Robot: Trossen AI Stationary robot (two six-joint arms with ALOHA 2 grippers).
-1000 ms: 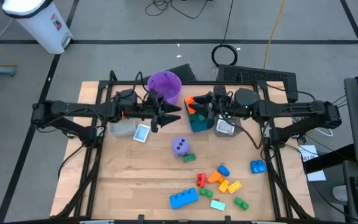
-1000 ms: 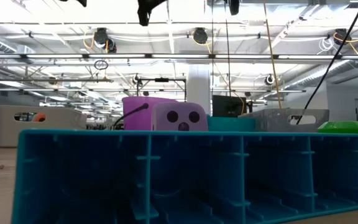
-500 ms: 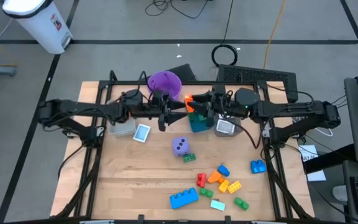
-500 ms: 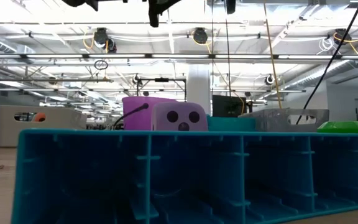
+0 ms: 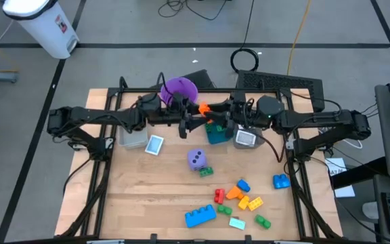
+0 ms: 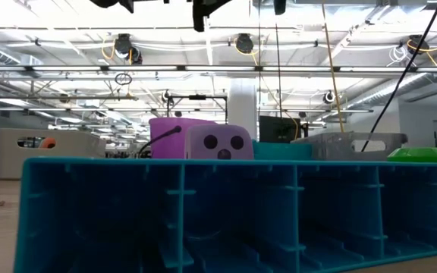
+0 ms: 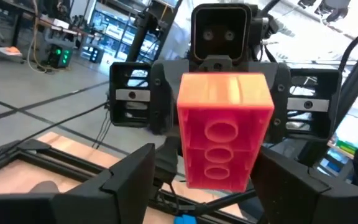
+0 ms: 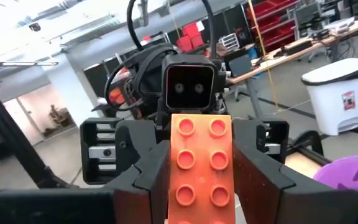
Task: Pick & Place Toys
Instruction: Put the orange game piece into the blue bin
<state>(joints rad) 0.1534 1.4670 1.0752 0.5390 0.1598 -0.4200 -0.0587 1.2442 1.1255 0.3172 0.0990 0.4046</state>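
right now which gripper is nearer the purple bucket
Left. The left gripper is just beside the purple bucket; the right gripper is farther off, over the teal bin.

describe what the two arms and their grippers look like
Both arms are dark, slim and jointed, with black cables along them. The left gripper and right gripper each have two black angular fingers on a blocky black head. Each wrist carries a squarish camera housing with two round lenses.

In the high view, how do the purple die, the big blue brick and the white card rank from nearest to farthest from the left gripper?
1. White card, toward the left gripper's own arm.
2. Purple die, mid-table; nearly as close, hard to separate.
3. Big blue brick, by the front edge.
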